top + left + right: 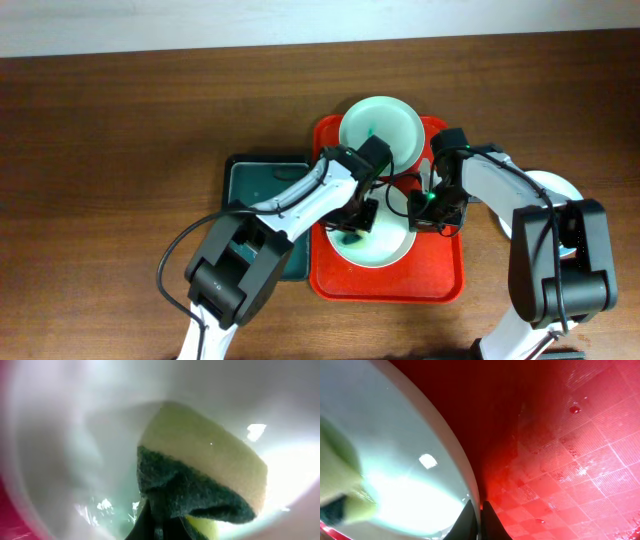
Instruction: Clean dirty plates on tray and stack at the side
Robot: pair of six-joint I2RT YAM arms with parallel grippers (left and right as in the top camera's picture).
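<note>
Left gripper (358,222) pinches a sponge (200,475), yellow with a dark green scouring face, and presses it down inside the white plate (385,250). That plate lies in the middle of the red tray (440,275), which sits on the right half of the tabletop (120,130), toward the near edge. Right gripper (415,212) is at the plate's right rim. In the right wrist view its fingers (490,520) stand almost together with the rim seemingly nipped between them, though the picture is too close and blurred to be sure. A mint green plate (380,130) rests at the tray's far end, its near edge just beside the white one. A third plate (556,186), pale, lies on the bare wood right of the tray, partly hidden by the right arm. A dark green tray (255,180) lies against the red tray's left side, largely under the left arm.
</note>
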